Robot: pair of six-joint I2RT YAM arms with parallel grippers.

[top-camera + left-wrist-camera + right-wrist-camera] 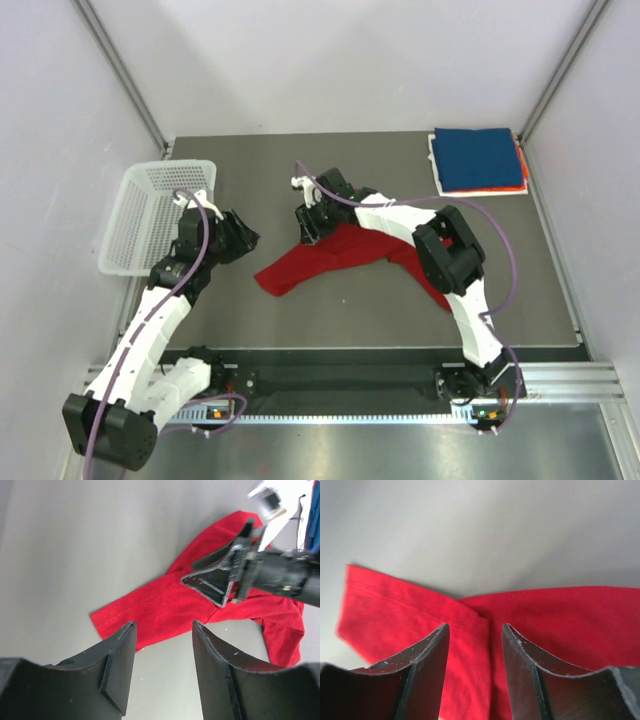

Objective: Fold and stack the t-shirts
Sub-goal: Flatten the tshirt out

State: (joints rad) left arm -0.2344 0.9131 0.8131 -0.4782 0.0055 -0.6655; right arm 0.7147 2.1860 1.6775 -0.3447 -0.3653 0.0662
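At table centre, locate red t-shirt (335, 252), rumpled. Treat as soft, limp, light. Note left gripper (163, 626) spread, empty beside it; right gripper (472, 628) spread above cloth. Pinch at hem corners.

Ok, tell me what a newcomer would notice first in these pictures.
The bright red t-shirt lies rumpled in the middle of the table, the one vivid thing on its grey surface, with the right gripper poised open over its far edge. Next comes the folded dark blue t-shirt lying on top of other folded ones in the far right corner, then the white mesh basket at the left edge.
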